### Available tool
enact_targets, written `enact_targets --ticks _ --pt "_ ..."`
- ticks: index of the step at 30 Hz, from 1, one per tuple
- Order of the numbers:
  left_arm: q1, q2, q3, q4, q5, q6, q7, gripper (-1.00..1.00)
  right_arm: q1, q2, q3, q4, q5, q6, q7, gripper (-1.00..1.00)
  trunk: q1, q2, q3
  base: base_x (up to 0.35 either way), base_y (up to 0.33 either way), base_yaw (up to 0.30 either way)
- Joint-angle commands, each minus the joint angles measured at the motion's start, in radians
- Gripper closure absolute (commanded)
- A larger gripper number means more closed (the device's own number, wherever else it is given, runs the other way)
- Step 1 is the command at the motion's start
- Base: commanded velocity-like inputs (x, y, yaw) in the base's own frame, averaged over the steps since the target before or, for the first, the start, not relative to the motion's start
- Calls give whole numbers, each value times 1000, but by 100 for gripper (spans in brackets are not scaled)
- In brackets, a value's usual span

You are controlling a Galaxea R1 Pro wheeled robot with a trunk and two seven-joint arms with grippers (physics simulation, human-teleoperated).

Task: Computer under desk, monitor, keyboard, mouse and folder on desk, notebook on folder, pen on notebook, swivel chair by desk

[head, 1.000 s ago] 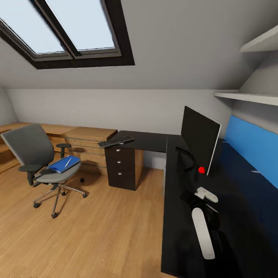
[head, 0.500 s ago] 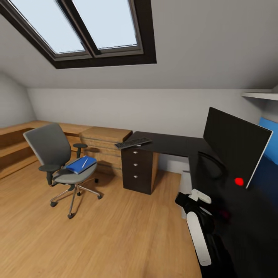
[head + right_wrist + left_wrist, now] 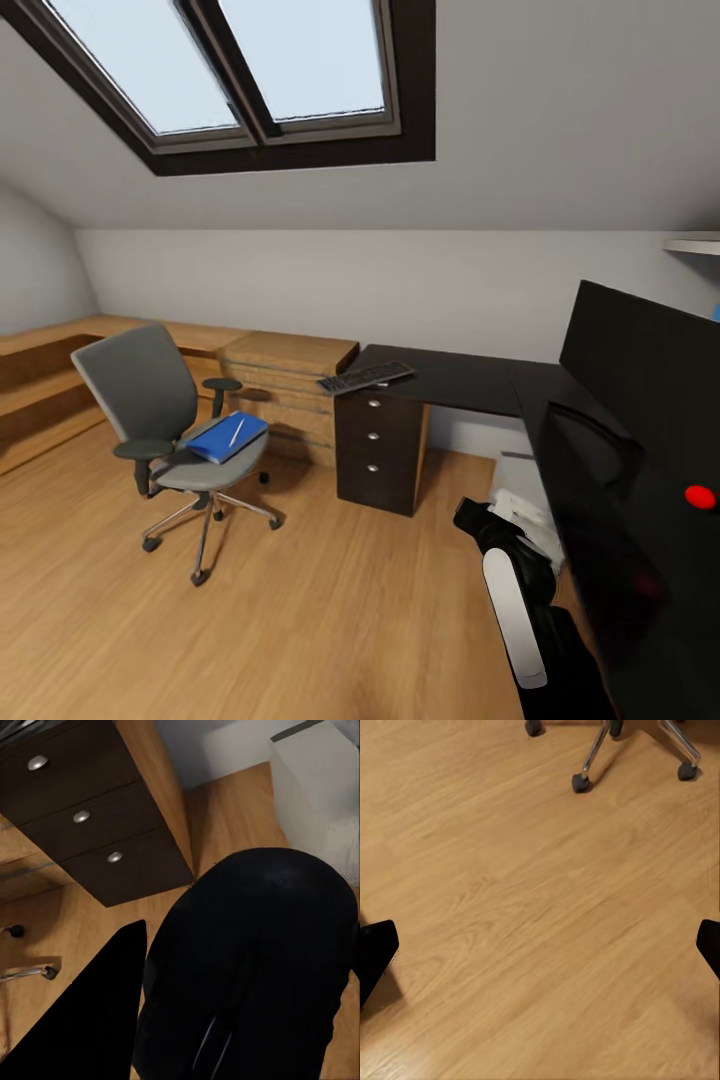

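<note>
no writing reads anywhere. your right gripper [image 3: 161,1020] is clamped on the mouse [image 3: 251,967], which swells close before its camera; beyond it stand the dark drawer unit [image 3: 90,832] and the pale computer [image 3: 319,784] on the floor [image 3: 540,907]. your left gripper [image 3: 540,949] is spread wide above bare wood floor, chair casters beyond. the swivel chair [image 3: 150,400] carries the folder [image 3: 225,438] and pen [image 3: 238,431], well apart from both grippers. the keyboard [image 3: 366,377] overhangs the tabletop [image 3: 450,380] edge; the monitor [image 3: 640,360] stands close at your right.
</note>
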Motion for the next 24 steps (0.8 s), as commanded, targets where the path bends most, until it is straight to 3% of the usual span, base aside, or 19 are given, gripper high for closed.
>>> enact_targets --ticks 1,15,24 --pt "0 2 -5 -1 10 -6 5 -100 -1 1 -1 -1 -10 2 -7 100 0 -1 -1 230 282 0" --pt "0 6 -3 -1 10 -6 7 -100 -1 1 -1 -4 4 0 -7 100 0 -1 -1 270 235 0" --pt "0 6 -3 -1 12 -5 10 -100 -1 1 -1 -6 4 -1 -7 100 0 -1 -1 321 53 0"
